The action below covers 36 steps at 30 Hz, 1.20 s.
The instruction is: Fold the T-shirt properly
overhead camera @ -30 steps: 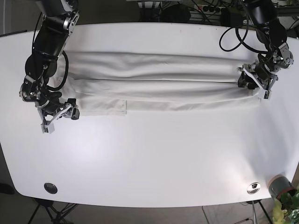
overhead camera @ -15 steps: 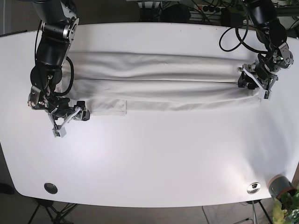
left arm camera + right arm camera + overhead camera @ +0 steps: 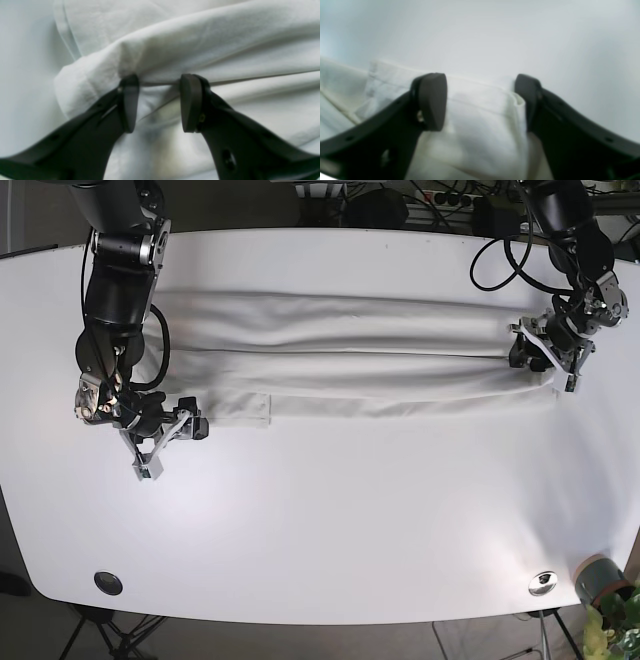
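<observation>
White T-shirt [image 3: 340, 355] bunched lengthwise, long axis left-right across table [image 3: 330, 520], left pincer [image 3: 157, 102] and right pincer [image 3: 480, 100] spread around its ends

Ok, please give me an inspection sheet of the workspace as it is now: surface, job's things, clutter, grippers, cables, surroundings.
Surface: white table, bare in its front half.
Job's things: white T-shirt lying in a long, narrow band across the far half, with lengthwise folds.
Clutter: two round metal fittings in the table near the front edge.
Grippers: left gripper open, fingers pressed into the shirt's end fold; right gripper open, straddling the hemmed edge.
Cables: black cables looping by the left arm.
Surroundings: a plant pot beyond the front corner; a stand's legs below the table.
</observation>
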Motion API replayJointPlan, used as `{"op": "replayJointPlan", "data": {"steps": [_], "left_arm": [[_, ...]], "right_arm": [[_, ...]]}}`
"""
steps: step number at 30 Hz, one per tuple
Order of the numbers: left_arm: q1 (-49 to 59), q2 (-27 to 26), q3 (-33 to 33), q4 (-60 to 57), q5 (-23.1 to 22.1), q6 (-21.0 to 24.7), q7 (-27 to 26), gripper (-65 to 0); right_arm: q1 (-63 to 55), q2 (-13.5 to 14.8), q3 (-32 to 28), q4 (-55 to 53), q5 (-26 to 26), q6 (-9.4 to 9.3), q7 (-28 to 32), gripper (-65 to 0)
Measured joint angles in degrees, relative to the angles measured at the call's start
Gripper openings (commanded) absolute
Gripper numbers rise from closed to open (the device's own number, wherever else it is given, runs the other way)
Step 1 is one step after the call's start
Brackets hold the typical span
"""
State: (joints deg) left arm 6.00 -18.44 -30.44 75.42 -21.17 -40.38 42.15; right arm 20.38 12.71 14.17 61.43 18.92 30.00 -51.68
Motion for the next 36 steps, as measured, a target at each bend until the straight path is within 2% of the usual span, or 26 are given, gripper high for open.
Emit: {"op": "replayJointPlan", "data": {"steps": [4, 14, 18, 30, 33, 36], "left_arm": [[0.00, 0.00, 0.00, 0.00, 0.13, 0.02, -0.02, -40.4], [0.00, 0.00, 0.00, 0.00, 0.11, 0.02, -0.02, -40.4], [0.00, 0.00, 0.00, 0.00, 0.11, 0.02, -0.02, -40.4], [0.02, -0.02, 0.00, 0.00, 0.09, 0.02, -0.02, -40.4], [0.02, -0.02, 0.00, 0.00, 0.09, 0.02, -0.07, -40.4], [0.04, 0.00, 0.00, 0.00, 0.09, 0.02, -0.04, -40.4]], "right_arm": [[-0.04, 0.31, 0.02, 0.00, -0.11, -0.13, 0.00, -43.3], [-0.11, -0.61, -0.20, 0.02, -0.07, -0.15, -0.02, -54.4], [-0.20, -0.46, 0.02, 0.13, 0.26, -0.15, -0.02, -63.1], [-3.98, -0.48, 0.09, 10.49, 0.70, -0.15, -1.46, -62.8], [-5.38, -0.61, 0.46, 13.73, 0.57, -0.13, -4.07, -62.8], [-6.71, -1.97, 3.48, 18.14, 0.72, -0.07, -6.88, -62.8]]}}
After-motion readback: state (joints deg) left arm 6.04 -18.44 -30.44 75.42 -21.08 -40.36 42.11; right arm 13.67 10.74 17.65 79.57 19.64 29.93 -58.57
